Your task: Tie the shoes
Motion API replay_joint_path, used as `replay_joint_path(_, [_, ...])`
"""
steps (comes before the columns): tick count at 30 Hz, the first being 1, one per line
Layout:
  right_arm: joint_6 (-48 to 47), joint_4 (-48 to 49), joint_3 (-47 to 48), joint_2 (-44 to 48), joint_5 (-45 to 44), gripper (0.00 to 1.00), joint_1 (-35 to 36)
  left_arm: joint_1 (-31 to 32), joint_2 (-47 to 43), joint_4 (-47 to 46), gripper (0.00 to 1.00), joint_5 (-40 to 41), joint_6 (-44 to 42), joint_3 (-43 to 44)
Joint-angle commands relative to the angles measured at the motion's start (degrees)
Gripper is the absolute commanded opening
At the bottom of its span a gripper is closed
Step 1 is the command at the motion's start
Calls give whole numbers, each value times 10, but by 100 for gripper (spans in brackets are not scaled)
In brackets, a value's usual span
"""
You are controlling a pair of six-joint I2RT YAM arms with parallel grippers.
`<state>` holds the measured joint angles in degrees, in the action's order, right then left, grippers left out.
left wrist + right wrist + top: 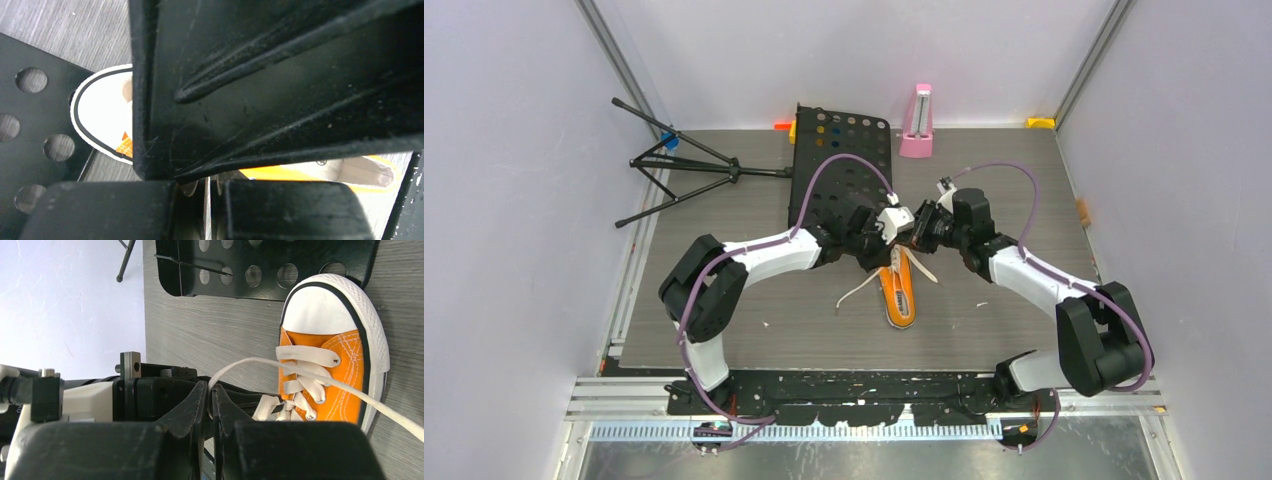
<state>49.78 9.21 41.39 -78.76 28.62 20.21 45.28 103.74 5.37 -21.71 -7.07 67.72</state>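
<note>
The orange shoe [898, 298] lies on the grey table, its white toe cap [320, 305] toward the back. Both grippers meet over its toe end. My right gripper [210, 395] [918, 234] is shut on a white lace [240, 365] that arcs from its tips over the shoe and off to the lower right. My left gripper [207, 200] [890, 244] is shut, showing only a thin pale sliver between its jaws; I cannot tell if that is lace. The right gripper's black finger [280, 85] fills most of the left wrist view, hiding most of the shoe [102, 112].
A black perforated plate [844, 160] lies just behind the shoe's toe, also in the right wrist view [260, 265]. A folded black tripod [684, 165] lies at the back left. A pink metronome [916, 125] stands at the back wall. White walls close three sides.
</note>
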Motion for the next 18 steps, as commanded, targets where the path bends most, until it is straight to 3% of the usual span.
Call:
replay_joint_path(1, [40, 11, 33, -1, -12, 15, 2, 1, -14, -46, 0, -17, -22, 16])
replay_joint_path(10, [43, -40, 65, -31, -43, 15, 14, 1, -15, -59, 0, -35, -40, 20])
replay_joint_path(18, [-5, -168, 119, -78, -123, 17, 15, 1, -46, -100, 0, -33, -51, -27])
